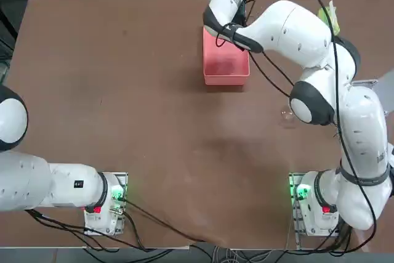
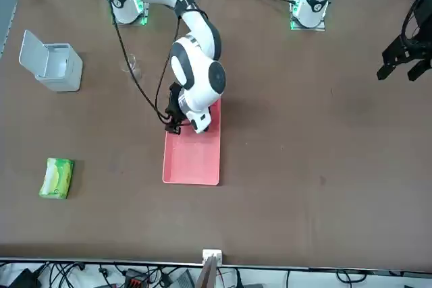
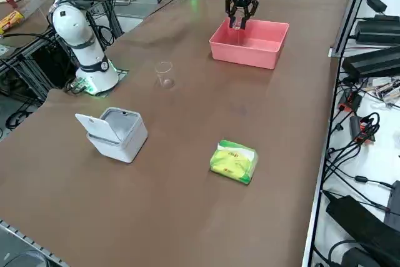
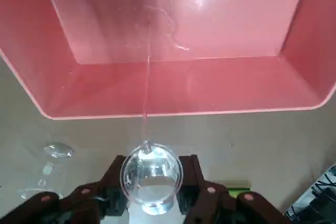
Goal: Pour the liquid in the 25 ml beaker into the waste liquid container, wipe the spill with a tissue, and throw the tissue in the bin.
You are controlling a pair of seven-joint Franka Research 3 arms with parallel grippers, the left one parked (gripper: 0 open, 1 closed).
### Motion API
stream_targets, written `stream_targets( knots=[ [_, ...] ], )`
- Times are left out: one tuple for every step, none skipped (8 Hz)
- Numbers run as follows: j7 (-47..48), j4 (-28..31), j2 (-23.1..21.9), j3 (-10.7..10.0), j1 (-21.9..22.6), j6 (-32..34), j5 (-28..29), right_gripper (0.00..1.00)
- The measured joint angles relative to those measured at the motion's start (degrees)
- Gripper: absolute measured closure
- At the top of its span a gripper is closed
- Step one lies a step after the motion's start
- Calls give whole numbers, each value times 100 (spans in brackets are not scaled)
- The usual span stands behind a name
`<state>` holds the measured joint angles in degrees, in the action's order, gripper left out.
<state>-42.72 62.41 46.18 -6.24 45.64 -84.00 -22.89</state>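
Note:
In the right wrist view my right gripper (image 4: pixel 152 182) is shut on the 25 ml beaker (image 4: pixel 152 174), a tiny clear glass tipped toward the waste liquid container (image 4: pixel 184 87). A thin stream of liquid (image 4: pixel 147 87) runs from its lip over the pink tray's wall onto a wet patch on the floor of the tray. From the side, the gripper (image 3: pixel 240 20) hangs over the tray's (image 3: pixel 259 45) far end. The bin (image 3: pixel 119 132) stands with its lid open. No tissue shows apart from the yellow-green pack (image 3: pixel 234 161).
A larger clear beaker (image 3: pixel 164 73) stands upright on the brown table between the tray and the right arm's base. The bin (image 2: pixel 57 65) and the tissue pack (image 2: pixel 57 177) sit on the right arm's outer side. Cables run along the table's edges.

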Motion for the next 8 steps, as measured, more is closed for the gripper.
stream_targets(
  knots=[
    [20,0,4,0,30,73,-10,53],
    [34,0,8,0,60,172,-12,53],
    [42,-1,11,0,92,237,-13,53],
    [69,-1,21,-1,122,258,-13,53],
    [115,-1,47,-5,144,263,-14,53],
    [178,-2,76,-15,161,263,-16,53],
    [231,-2,91,-26,180,265,-17,53],
    [251,-3,93,-31,205,304,-55,53]
  ],
)
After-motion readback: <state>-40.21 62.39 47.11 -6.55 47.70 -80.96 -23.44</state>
